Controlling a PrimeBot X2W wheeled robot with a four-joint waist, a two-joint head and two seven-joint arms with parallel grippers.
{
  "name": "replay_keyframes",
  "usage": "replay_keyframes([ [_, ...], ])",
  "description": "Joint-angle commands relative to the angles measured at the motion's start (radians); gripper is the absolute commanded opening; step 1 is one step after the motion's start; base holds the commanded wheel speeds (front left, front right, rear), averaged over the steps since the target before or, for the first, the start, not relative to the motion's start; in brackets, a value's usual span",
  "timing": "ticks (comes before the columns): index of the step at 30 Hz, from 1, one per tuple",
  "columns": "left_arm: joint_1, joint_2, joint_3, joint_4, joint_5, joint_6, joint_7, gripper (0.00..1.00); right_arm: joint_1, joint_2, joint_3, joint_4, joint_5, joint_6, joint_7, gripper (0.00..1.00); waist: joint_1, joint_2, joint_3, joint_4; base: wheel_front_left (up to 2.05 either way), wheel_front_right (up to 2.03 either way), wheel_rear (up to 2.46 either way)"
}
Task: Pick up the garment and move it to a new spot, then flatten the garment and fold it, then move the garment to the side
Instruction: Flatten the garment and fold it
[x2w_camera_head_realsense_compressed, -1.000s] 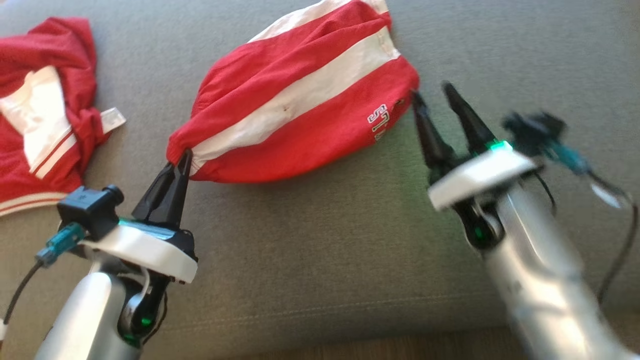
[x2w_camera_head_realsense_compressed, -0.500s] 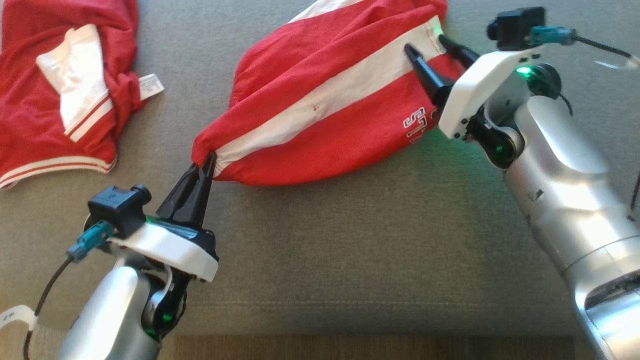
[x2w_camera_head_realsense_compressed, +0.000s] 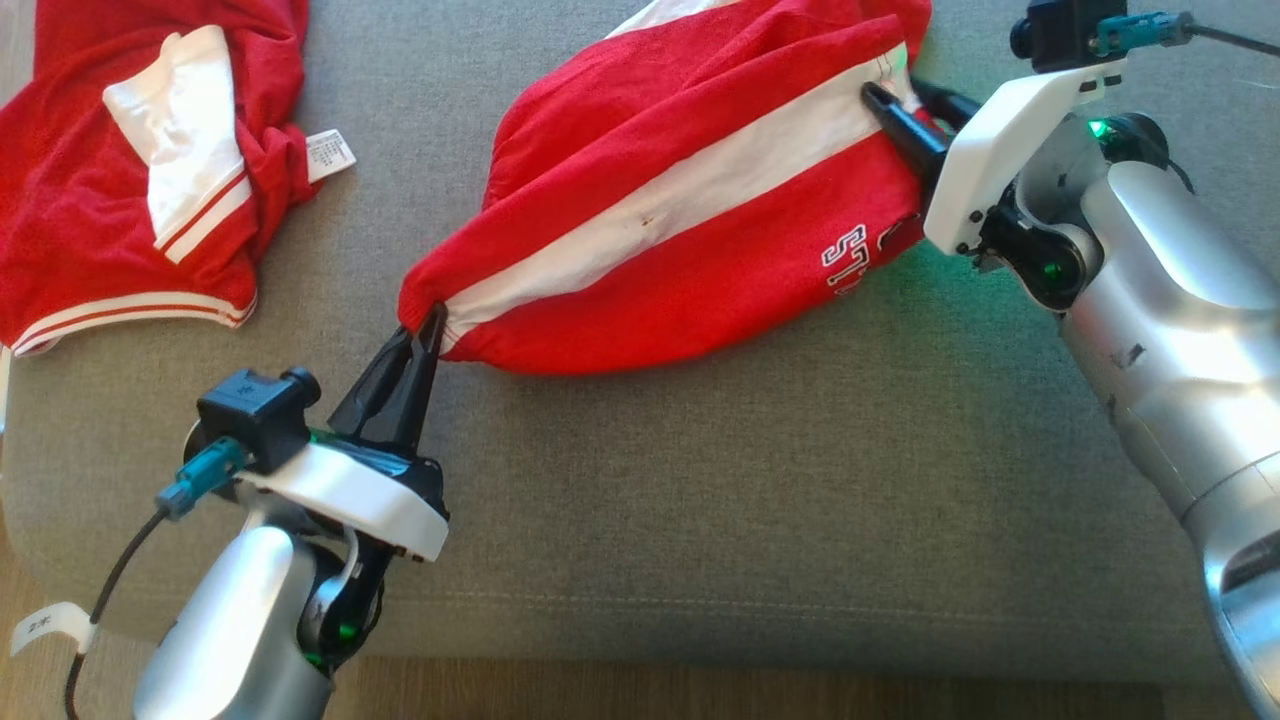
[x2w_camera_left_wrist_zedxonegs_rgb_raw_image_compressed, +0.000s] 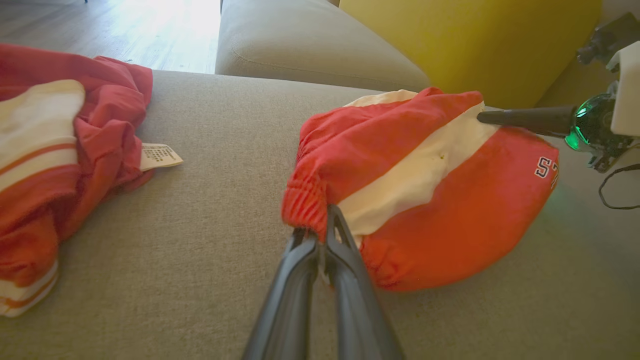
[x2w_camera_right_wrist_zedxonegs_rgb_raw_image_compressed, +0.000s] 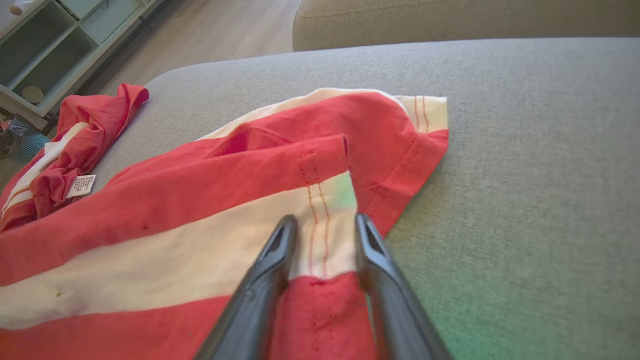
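A red garment (x2w_camera_head_realsense_compressed: 680, 200) with a broad white stripe and white lettering lies bunched on the grey sofa seat (x2w_camera_head_realsense_compressed: 700, 500). My left gripper (x2w_camera_head_realsense_compressed: 432, 318) is shut on its gathered elastic end, seen close in the left wrist view (x2w_camera_left_wrist_zedxonegs_rgb_raw_image_compressed: 325, 220). My right gripper (x2w_camera_head_realsense_compressed: 895, 90) is at the garment's opposite, stitched hem end. In the right wrist view the gripper (x2w_camera_right_wrist_zedxonegs_rgb_raw_image_compressed: 325, 222) has its two fingers apart, lying over the white stripe of the garment (x2w_camera_right_wrist_zedxonegs_rgb_raw_image_compressed: 200, 210) with cloth between them. The left wrist view shows one right finger (x2w_camera_left_wrist_zedxonegs_rgb_raw_image_compressed: 525, 120) resting on the garment (x2w_camera_left_wrist_zedxonegs_rgb_raw_image_compressed: 440, 190).
A second red and white garment (x2w_camera_head_realsense_compressed: 130, 180) with a label lies crumpled at the seat's far left. A yellow cushion (x2w_camera_left_wrist_zedxonegs_rgb_raw_image_compressed: 475, 35) stands behind the seat. The seat's front edge (x2w_camera_head_realsense_compressed: 700, 660) meets wooden floor. A pale shelf unit (x2w_camera_right_wrist_zedxonegs_rgb_raw_image_compressed: 60, 45) stands beyond the sofa.
My right gripper has moved from beside the lettering up onto the hem end and its fingers have drawn closer together. The left gripper keeps its hold. The camera has shifted.
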Motion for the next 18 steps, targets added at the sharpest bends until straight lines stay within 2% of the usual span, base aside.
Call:
replay_keyframes([
  [1, -0.034, 0.019, 0.031, -0.021, 0.007, 0.000, -0.010, 0.00, -0.021, 0.001, 0.014, -0.028, 0.018, 0.000, -0.002, 0.00, 0.0000, 0.0000, 0.000, -0.001, 0.00, 0.00, 0.00],
  [10, -0.039, 0.022, 0.050, -0.023, 0.008, 0.009, -0.024, 0.00, -0.025, -0.042, 0.073, -0.085, 0.108, 0.000, -0.062, 0.00, 0.0000, 0.0000, -0.018, -0.023, 0.00, 0.00, 0.00],
  [18, -0.096, 0.046, 0.110, -0.106, -0.028, 0.002, -0.033, 0.00, -0.039, -0.120, 0.102, -0.200, 0.175, 0.000, -0.176, 0.00, 0.0000, 0.0000, -0.100, -0.106, 0.00, 0.00, 0.00],
])
